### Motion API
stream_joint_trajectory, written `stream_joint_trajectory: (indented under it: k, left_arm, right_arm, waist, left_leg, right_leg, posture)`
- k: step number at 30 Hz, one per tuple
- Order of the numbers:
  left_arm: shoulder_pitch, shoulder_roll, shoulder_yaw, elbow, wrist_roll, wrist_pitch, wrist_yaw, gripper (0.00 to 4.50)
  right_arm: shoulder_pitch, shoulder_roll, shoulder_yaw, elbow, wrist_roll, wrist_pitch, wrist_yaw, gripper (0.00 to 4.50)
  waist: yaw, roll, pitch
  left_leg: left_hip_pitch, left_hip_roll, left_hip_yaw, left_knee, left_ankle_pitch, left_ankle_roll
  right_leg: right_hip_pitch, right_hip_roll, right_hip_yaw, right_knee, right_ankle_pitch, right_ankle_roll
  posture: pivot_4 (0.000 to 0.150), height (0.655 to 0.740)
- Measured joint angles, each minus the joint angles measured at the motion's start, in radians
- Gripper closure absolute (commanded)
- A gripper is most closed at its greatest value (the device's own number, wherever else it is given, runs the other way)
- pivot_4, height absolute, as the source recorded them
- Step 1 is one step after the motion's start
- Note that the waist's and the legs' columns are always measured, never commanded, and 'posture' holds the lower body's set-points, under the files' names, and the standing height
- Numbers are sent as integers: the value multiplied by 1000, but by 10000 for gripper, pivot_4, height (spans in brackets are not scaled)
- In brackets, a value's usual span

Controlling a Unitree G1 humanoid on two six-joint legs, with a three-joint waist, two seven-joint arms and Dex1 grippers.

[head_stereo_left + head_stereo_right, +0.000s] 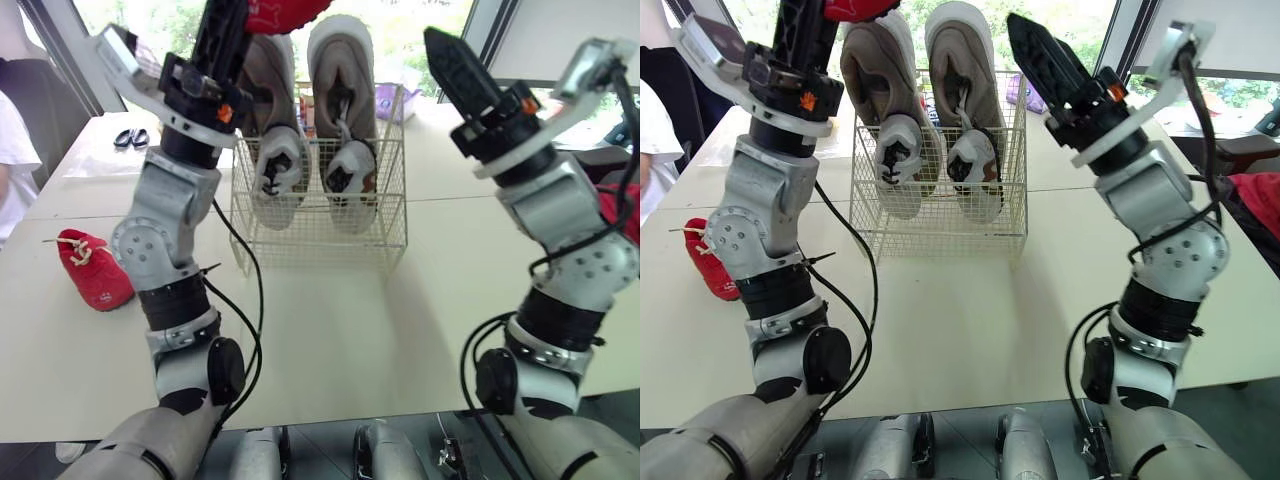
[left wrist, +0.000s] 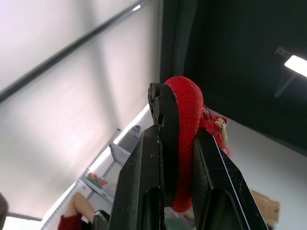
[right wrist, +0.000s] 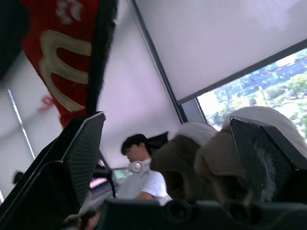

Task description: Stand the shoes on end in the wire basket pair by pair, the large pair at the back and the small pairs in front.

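Red shoe up high over the table (image 1: 330,320)!
Wire basket (image 1: 320,232) has the large pair (image 1: 340,80) at back and a small white pair (image 1: 278,175) in front. Left jaws pinch one red shoe (image 2: 184,139); its mate (image 1: 92,268) lies well aside. Right jaws are spread, empty. That edge grip looks thin and could slip on the way down.

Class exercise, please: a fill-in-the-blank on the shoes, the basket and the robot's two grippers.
1. The small shoe in the left gripper is coloured ___.
2. The wire basket holds ___ beige shoes, standing on end.
3. The right gripper is empty, its fingers ___.
4. The matching shoe lies on the ___, left of the basket.
Missing words: red; two; open; table.
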Motion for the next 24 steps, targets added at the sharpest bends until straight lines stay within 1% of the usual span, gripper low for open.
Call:
stream_joint_trajectory:
  k: [6,12,15,17,20,24]
  left_arm:
    - [33,-2,-34,-19,7,-39,-13,43691]
    - [67,-16,-93,-35,19,-52,-17,43691]
    - [119,-16,-127,-51,40,-53,-45,43691]
    - [125,-15,-134,-53,42,-55,-55,43691]
    - [129,-14,-135,-53,45,-57,-55,43691]
    - [132,-14,-135,-58,47,-58,-56,43691]
  right_arm:
    - [-23,112,54,-1,64,-74,-30,385]
    - [-62,116,93,7,68,-132,-21,385]
    - [-114,107,97,17,57,-160,-32,385]
    - [-122,106,108,22,44,-169,-34,385]
    - [-125,106,117,33,27,-179,-34,7614]
    - [-125,97,124,49,0,-189,-34,26642]
  waist:
    - [2,-1,0]
    - [-1,-1,0]
    - [-2,-1,0]
    - [-2,-1,0]
    - [-1,-1,0]
    - [0,-1,0]
  left_leg:
    - [-1,0,-1,0,-1,1]
    - [-1,0,-1,0,-1,1]
    - [-1,0,-1,0,-1,1]
    - [-1,0,-1,0,-1,1]
    - [-1,0,-1,0,-1,2]
    - [-1,0,-1,0,-1,2]
  right_leg:
    - [0,0,0,-1,0,0]
    - [0,0,0,-1,0,0]
    - [0,0,-1,-1,0,0]
    - [0,0,-1,-1,0,0]
    - [0,0,0,-1,0,0]
    - [0,0,-1,-2,0,0]
  posture:
    - [1500,6938]
    - [1500,6938]
    - [1500,6938]
    - [1500,6938]
    - [1500,6938]
    - [1500,6938]
